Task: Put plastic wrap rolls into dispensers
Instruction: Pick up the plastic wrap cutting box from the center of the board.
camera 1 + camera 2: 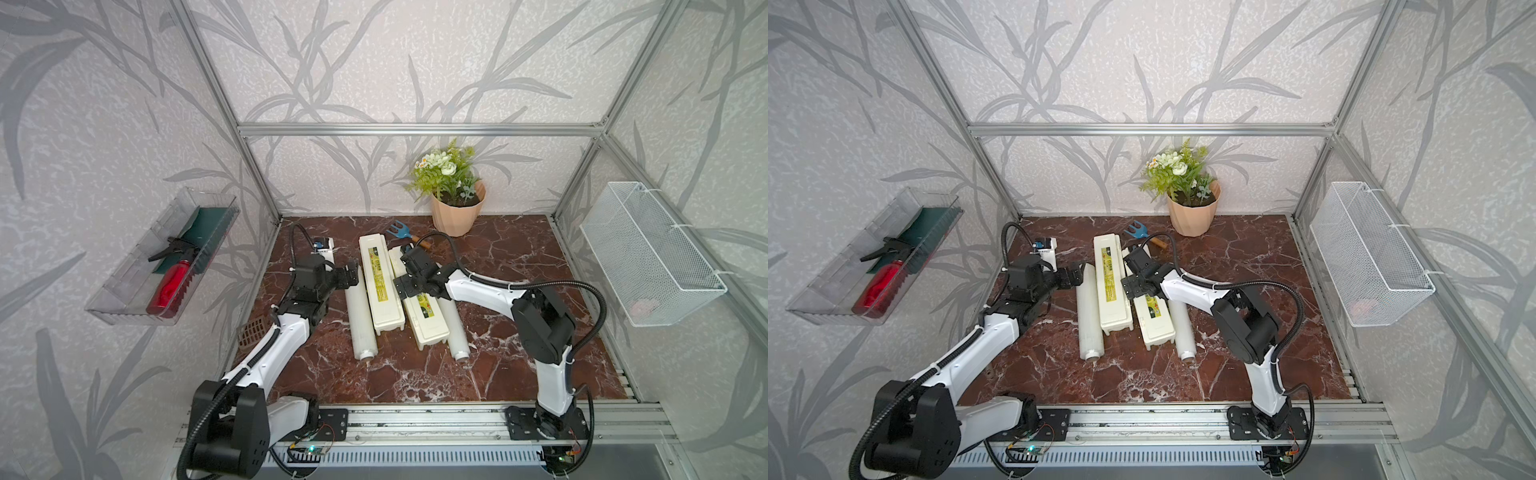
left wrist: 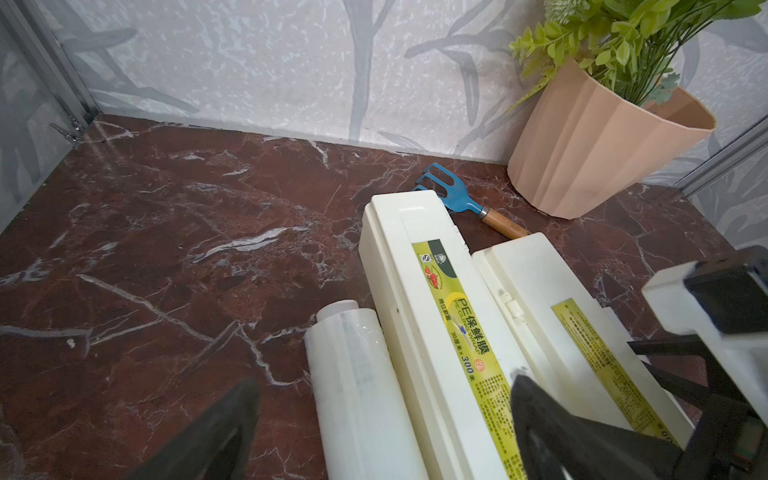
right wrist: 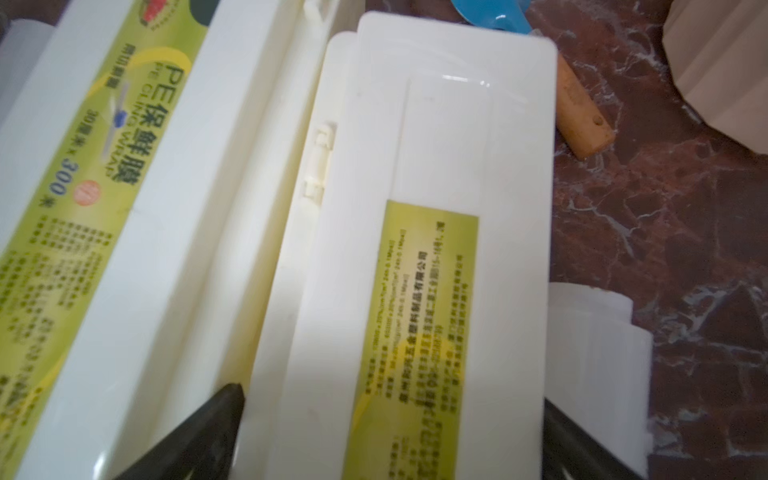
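Marble tabletop (image 1: 498, 270): both closed boxes lie side by side, long axes twelve to six. Your left claw (image 2: 382, 384), spread and empty, hangs over the left roll (image 2: 353, 395) at the left box's (image 1: 380, 286) nine o'clock. Your right claw (image 3: 390, 399), equally spread, straddles the right box (image 3: 415, 166), with the right roll (image 3: 594, 353) at three.

Closed dispensers (image 1: 380, 286) side by side between rolls (image 1: 360, 328)
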Controlling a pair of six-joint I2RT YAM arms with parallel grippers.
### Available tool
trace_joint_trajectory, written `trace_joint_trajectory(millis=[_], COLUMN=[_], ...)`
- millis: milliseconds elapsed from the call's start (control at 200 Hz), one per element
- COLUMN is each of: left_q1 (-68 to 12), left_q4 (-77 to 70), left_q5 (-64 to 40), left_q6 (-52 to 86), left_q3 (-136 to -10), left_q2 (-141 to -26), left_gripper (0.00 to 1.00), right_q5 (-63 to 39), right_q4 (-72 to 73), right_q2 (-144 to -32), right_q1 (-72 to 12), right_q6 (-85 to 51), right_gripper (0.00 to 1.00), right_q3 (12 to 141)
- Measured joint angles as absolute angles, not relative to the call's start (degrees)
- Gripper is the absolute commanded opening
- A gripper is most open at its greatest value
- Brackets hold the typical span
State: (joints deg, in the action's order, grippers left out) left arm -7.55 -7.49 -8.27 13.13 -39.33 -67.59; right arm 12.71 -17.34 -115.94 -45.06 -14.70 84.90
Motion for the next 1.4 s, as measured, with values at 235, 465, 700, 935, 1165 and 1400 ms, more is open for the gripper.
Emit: trace_joint_trajectory(millis=[235, 465, 700, 935, 1165, 1400], left_q1=[-8.01, -8.40, -9.30, -9.72, -10.11, -13.39], left_q4=[-7.49, -7.44, -6.17, -4.05, -4.25, -5.78], left_q5=[-8.93, -9.15, -9.52, -10.74, -16.47, -27.59], left_q6=[13.63, 13.96, 13.98, 12.12, 5.43, -2.00], left_q3=[-39.33, -39.33, -40.62, -45.36, -48.75, -52.40], left_q2=[-67.70, -67.90, -68.36, -68.34, -68.29, -72.44], left_gripper=[0.95, 0.95, 0.95, 0.95, 0.95, 0.99], right_q5=[15.31, 15.86, 14.55, 11.81, 5.87, -13.02], right_q4=[-21.02, -23.07, -23.16, -20.34, -10.55, -2.22], right_q2=[-119.07, -122.72, -120.25, -101.82, -81.25, -71.66], right_q1=[-45.21, -45.28, -45.87, -47.81, -46.26, -28.14], right_q6=[-15.42, -15.42, -13.72, -8.71, 2.22, 11.29], right_gripper=[0.99, 0.92, 0.76, 0.76, 0.77, 0.76], right_q3=[89.10, 92.79, 90.63, 78.19, 69.19, 53.34])
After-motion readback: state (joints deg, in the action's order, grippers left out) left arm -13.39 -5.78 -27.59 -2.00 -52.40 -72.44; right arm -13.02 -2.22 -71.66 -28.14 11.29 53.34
